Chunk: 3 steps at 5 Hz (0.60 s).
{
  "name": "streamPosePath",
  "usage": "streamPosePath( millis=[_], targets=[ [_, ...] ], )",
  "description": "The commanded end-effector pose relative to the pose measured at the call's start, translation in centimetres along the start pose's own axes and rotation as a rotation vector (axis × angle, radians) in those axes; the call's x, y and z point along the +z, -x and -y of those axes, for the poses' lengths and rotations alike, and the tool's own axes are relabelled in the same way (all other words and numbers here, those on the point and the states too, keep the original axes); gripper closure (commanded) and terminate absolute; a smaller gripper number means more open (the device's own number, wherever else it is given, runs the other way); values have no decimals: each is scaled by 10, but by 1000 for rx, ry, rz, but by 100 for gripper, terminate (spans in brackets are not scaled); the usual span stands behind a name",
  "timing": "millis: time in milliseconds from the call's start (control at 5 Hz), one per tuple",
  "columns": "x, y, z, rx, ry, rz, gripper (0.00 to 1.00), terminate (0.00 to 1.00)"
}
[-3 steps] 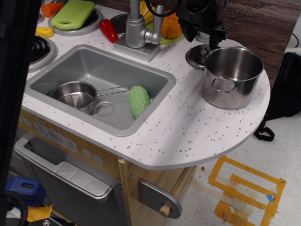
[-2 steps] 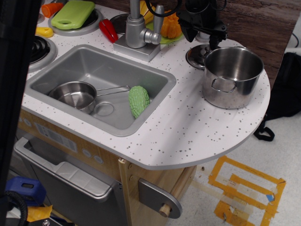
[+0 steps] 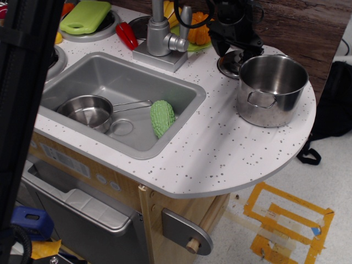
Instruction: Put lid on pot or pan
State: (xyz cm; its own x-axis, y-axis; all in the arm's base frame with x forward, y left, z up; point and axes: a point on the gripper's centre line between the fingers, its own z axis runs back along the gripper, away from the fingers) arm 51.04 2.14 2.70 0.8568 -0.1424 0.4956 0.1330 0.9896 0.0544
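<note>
The tall steel stockpot [image 3: 272, 88] stands open and uncovered on the right end of the white counter. The steel lid [image 3: 228, 65] lies flat on the counter just behind and left of the pot. It is partly hidden by the pot's rim and by my gripper. My black gripper [image 3: 235, 48] hangs right over the lid, its fingers spread to either side of the lid's middle. The knob is hidden between them. I cannot see whether the fingers touch the lid.
A grey sink [image 3: 118, 99] holds a small long-handled saucepan [image 3: 88, 111] and a green vegetable [image 3: 162, 117]. The faucet [image 3: 161, 33], a red pepper [image 3: 127, 35] and orange food [image 3: 199, 32] stand left of the gripper. The dark arm column [image 3: 27, 99] blocks the left side.
My gripper has dropped lower, closer onto the lid. The dark arm column at the left has shifted right. Pot and lid have not moved.
</note>
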Motion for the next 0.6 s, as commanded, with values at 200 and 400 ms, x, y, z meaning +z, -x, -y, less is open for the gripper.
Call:
streamPosePath(
  millis=[200, 400],
  targets=[
    [13, -25, -2, -6, 19, 56, 0, 0],
    [10, -28, -3, -11, 30, 64, 0, 0]
  ],
)
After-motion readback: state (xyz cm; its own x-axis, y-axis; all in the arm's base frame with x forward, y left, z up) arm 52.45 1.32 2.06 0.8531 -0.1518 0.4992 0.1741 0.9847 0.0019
